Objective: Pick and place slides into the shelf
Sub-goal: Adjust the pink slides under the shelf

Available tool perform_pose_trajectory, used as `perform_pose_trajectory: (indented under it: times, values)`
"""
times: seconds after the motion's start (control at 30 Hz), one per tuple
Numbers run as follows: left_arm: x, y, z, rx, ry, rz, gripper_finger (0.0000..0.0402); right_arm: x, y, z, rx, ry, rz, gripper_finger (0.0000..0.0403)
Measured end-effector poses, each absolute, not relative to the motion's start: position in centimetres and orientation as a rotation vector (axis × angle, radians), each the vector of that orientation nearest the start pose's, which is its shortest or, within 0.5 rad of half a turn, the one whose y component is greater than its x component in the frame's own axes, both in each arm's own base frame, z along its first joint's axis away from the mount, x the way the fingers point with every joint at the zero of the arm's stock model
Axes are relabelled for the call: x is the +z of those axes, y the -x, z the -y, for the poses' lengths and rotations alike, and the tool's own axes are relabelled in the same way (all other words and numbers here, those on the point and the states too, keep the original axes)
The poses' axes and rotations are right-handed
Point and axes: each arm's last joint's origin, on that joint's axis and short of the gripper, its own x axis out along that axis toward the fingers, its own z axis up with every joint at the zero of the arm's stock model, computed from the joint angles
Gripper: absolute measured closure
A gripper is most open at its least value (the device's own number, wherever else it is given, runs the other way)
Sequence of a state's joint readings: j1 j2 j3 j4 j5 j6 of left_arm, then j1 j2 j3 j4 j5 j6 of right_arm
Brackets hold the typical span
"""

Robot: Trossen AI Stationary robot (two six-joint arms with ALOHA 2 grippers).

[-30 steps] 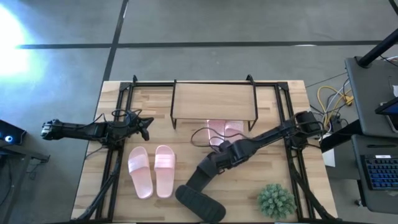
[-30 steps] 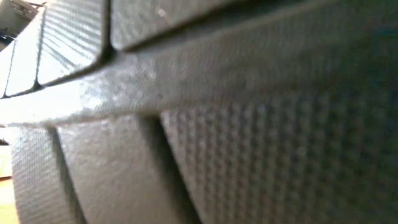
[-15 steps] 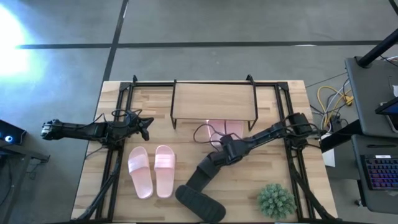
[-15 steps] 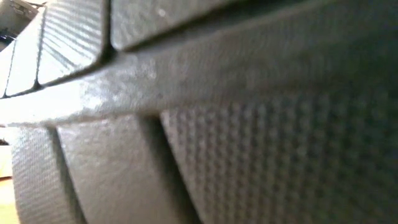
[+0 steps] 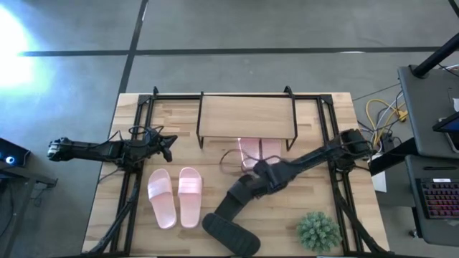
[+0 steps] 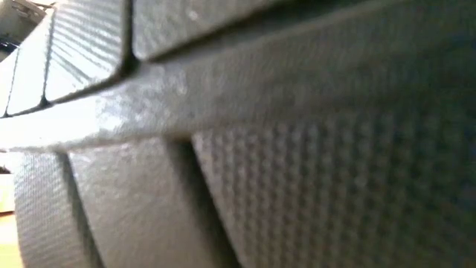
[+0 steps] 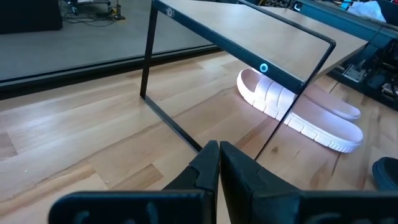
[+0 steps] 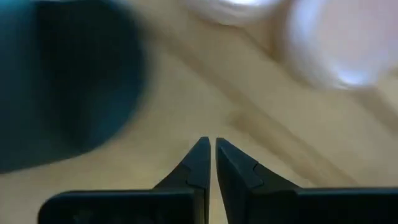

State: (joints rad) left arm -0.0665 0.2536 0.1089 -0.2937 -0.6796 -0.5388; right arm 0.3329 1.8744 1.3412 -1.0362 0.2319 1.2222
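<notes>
- Pink foam is most of what's sorted so far: one pair of light pink open-toe slides (image 5: 258, 149) sits tucked under the small rack with the light wooden top board and thin black legs (image 5: 246, 115), heels poking out toward the front. That looks like the spot the rest are meant for.
- A second light pink pair (image 5: 175, 196) lies side by side on the big wooden tabletop (image 5: 287, 215), left of centre, well apart from the shelf and not yet stowed.
- One black slide (image 5: 231, 234) lies at the front edge, so close to the low camera that its textured sole fills that whole view. Another black slide (image 5: 228, 203) lies angled just behind it.
- Right gripper (image 5: 252, 185) is stretched low across the table from the right side, reaching toward that angled black slide. Its fingers are pinched together with nothing between them, so I'd guess it's between grabs.
- Left gripper (image 7: 219, 163) is parked out left near the shelf's corner, arm folded back, fingers clenched on nothing, just waiting.
- Spiky green plant (image 5: 318, 231) sits front right, out of the way.
</notes>
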Motion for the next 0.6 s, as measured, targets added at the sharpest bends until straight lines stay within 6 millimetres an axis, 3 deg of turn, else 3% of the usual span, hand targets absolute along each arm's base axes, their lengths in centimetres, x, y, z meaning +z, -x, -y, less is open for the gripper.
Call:
perform_pose_trajectory:
  times: [0.1, 0.23, 0.43, 0.6]
  values:
    - [15.5, -9.8, -1.2, 0.695, 0.352, -0.241, 0.0402, 19.3, -33.7, -10.7, -0.65, -0.569, -1.19, 0.0385]
    - [15.6, -9.8, -1.2, 0.694, 0.353, -0.239, 0.0402, 19.4, -36.2, -9.4, -0.505, -0.578, -1.074, 0.0385]
    - [15.5, -9.8, -1.2, 0.694, 0.352, -0.24, 0.0402, 18.9, -38.4, -5.8, -0.545, -0.485, -0.978, 0.0385]
    - [15.5, -9.8, -1.2, 0.694, 0.353, -0.24, 0.0402, 18.3, -39.6, -3.5, -0.555, -0.434, -1.0, 0.0385]
